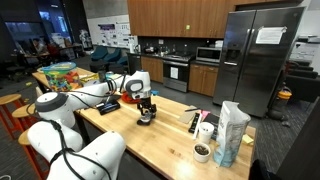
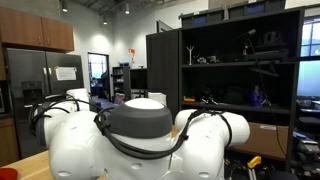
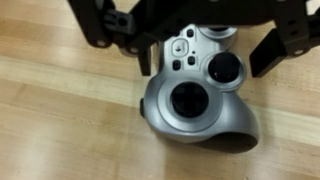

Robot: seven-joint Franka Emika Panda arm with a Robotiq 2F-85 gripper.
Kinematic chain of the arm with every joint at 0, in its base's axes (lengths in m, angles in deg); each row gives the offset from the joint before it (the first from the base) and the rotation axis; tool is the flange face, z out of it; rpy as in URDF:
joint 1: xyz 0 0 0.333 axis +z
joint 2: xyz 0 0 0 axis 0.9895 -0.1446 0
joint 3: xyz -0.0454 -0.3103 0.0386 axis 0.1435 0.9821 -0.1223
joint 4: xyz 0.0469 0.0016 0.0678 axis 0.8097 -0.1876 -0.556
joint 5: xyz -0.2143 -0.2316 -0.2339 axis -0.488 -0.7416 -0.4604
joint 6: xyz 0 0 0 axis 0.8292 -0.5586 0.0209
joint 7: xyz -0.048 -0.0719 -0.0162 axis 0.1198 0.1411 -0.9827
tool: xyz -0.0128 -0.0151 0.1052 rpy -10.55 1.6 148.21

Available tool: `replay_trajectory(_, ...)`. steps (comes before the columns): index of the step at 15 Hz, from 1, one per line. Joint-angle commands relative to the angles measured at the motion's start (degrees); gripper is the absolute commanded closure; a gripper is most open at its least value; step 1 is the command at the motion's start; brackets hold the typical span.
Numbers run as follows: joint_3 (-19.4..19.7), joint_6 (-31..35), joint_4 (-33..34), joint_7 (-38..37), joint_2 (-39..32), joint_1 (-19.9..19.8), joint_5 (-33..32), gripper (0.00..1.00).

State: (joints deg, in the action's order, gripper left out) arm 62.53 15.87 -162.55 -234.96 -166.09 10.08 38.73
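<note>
On the wooden table (image 3: 60, 125), a silver game controller (image 3: 200, 112) between the fingers (image 3: 288, 45), both wide apart

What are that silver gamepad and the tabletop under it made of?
Gamepad: likely moulded plastic, satin silver shell with soft highlights; the black thumbsticks look rubbery. Tabletop: wood, pale, lightly glossy, showing grain and plank seams.

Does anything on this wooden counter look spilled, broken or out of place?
Nothing stands out. The grey game controller lies flat and looks intact on the counter, just below the open gripper. No spill shows around it.
</note>
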Motion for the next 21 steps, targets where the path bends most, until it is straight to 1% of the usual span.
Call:
replay_trajectory(1, -2.0, 5.62, -1.71, 1.64, 4.99, 1.28, -2.51, 0.0)
replay_trajectory(3, -2.5, 7.8, -2.21, 1.94, 6.07, 1.53, -4.0, 0.0)
replay_trajectory(7, -1.86, 11.0, -2.96, 2.57, 8.38, 2.25, -7.39, 0.0)
replay_trajectory(10, -0.75, 12.88, -2.86, 3.45, 10.83, 2.8, -10.45, 0.0)
replay_trajectory(14, 1.2, 14.04, -2.18, 6.93, 14.68, 3.3, -14.74, 0.0)
replay_trajectory(18, 3.55, 15.16, -2.22, 15.44, 18.62, 2.84, -18.43, 0.0)
replay_trajectory(21, 5.91, 17.44, -3.24, 25.85, 20.87, 2.74, -21.83, 0.0)
